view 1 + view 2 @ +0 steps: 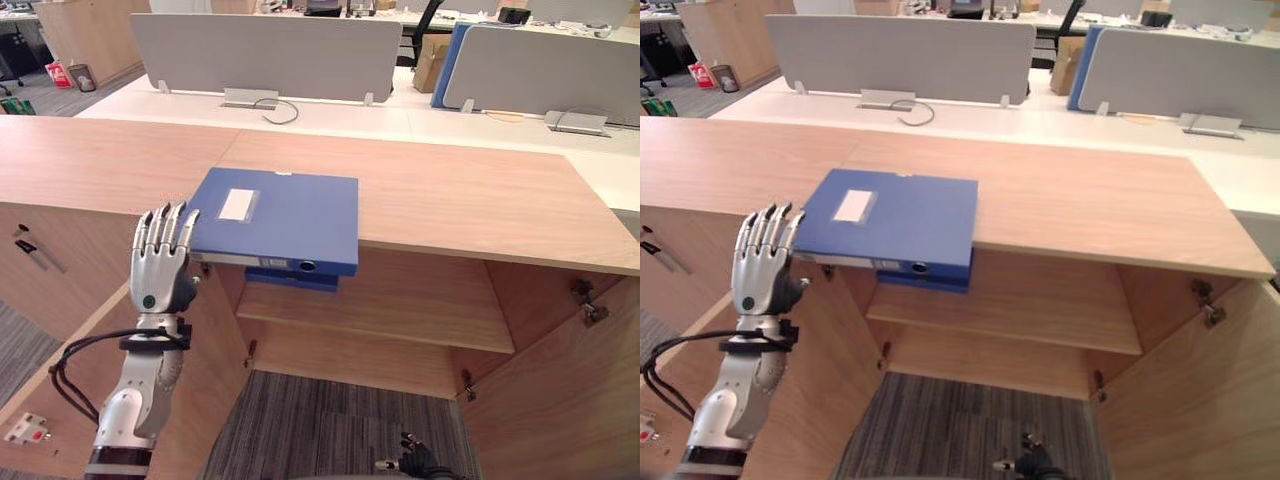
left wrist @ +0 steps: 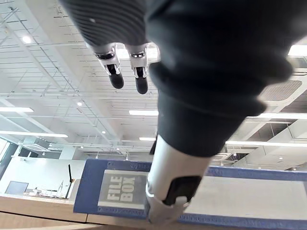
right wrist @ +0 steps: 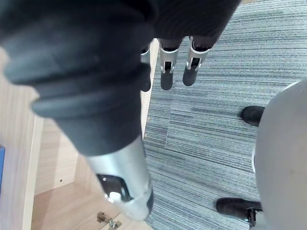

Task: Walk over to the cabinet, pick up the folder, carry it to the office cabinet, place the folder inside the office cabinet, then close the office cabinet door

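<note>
A long wooden cabinet top (image 1: 450, 190) runs across the room, with grey striped carpet (image 1: 320, 430) in front of it. Far off on the left a small waste bin (image 1: 82, 77) stands on the floor.

The left door (image 1: 215, 365) of the cabinet stands swung out towards the near side. In front of it the left hand (image 1: 160, 265) is raised, its fingers straight and pointing up, close side by side, holding nothing. It is just beside the near left corner of the folder (image 1: 280, 215); I cannot tell whether they touch.

The blue folder lies flat on the cabinet top, and its near edge hangs over the open compartment. Just under that edge there is a darker blue strip that I cannot make out. Below, a wooden shelf (image 1: 400, 300) crosses the compartment.

On the right, the right door (image 1: 560, 390) is open too, with a metal hinge (image 1: 590, 300) on its inner face. The right hand (image 3: 166, 79) hangs low over the carpet, its fingers loose and pointing down, gripping nothing.

Beyond the cabinet is a white table (image 1: 350, 115) with a grey screen (image 1: 260, 55) and a looped cable (image 1: 280, 110). Farther right are a cardboard box (image 1: 430, 60), a blue screen (image 1: 450, 65) and a second grey screen (image 1: 550, 70).
</note>
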You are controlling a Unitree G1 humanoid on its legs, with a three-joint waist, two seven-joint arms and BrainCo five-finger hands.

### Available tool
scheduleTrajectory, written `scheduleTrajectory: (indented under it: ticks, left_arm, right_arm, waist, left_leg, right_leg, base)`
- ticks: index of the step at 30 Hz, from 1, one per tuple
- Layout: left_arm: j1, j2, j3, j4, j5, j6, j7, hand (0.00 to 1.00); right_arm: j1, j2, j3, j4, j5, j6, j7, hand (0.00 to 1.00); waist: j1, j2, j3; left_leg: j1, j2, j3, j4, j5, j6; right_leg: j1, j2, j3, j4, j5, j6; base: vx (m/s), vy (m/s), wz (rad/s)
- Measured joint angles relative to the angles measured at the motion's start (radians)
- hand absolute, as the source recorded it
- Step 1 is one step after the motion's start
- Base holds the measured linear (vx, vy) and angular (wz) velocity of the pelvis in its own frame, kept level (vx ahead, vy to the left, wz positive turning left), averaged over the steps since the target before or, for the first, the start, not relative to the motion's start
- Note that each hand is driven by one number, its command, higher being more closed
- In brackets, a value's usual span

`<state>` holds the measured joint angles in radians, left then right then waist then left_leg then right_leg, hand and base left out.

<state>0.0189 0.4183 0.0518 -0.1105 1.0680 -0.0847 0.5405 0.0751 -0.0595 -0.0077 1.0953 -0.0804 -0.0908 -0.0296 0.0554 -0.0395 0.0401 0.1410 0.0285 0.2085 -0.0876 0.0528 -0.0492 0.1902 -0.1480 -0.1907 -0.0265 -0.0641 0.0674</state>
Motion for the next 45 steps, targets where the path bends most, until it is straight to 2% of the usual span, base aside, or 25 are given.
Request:
scheduleTrajectory:
  ticks: [6,32,33,45]
  left_arm:
    - [-0.042,0.000,-0.012,0.032,-0.005,0.016,0.000,0.00]
    - [-0.202,-0.047,-0.111,0.256,-0.062,0.027,-0.031,0.00]
    - [-0.216,-0.046,-0.111,0.279,-0.064,0.030,-0.034,1.00]
    - [-0.287,-0.046,-0.110,0.341,-0.078,0.045,-0.038,1.00]
  right_arm:
    - [-0.002,-0.001,0.000,0.000,-0.002,0.000,0.001,0.00]
    - [-0.005,-0.017,-0.008,-0.005,-0.019,-0.001,0.004,0.00]
    - [-0.005,-0.017,-0.008,-0.005,-0.019,-0.001,0.004,0.00]
    - [-0.004,-0.020,-0.013,-0.013,-0.019,-0.001,0.004,0.00]
  waist:
    - [-0.009,0.002,-0.003]
    - [-0.051,0.006,-0.015]
    - [-0.052,0.006,-0.015]
    - [-0.064,0.010,-0.013]
  left_leg:
    - [0.001,0.004,0.002,0.000,0.001,-0.002]
    - [-0.005,0.012,0.019,0.000,0.003,-0.004]
    - [-0.004,0.012,0.019,0.000,0.003,-0.004]
    - [-0.003,0.012,0.022,0.000,0.003,-0.004]
  right_leg:
    - [-0.001,0.005,0.003,0.000,0.002,-0.003]
    - [-0.030,0.011,0.046,-0.001,0.021,-0.006]
    - [-0.031,0.011,0.048,-0.001,0.022,-0.006]
    - [-0.035,0.011,0.060,-0.001,0.026,-0.003]
  base:
    - [-0.04,-0.008,-0.01]
    - [-0.03,-0.001,-0.05]
    - [-0.03,-0.003,-0.04]
    - [-0.01,0.000,-0.02]
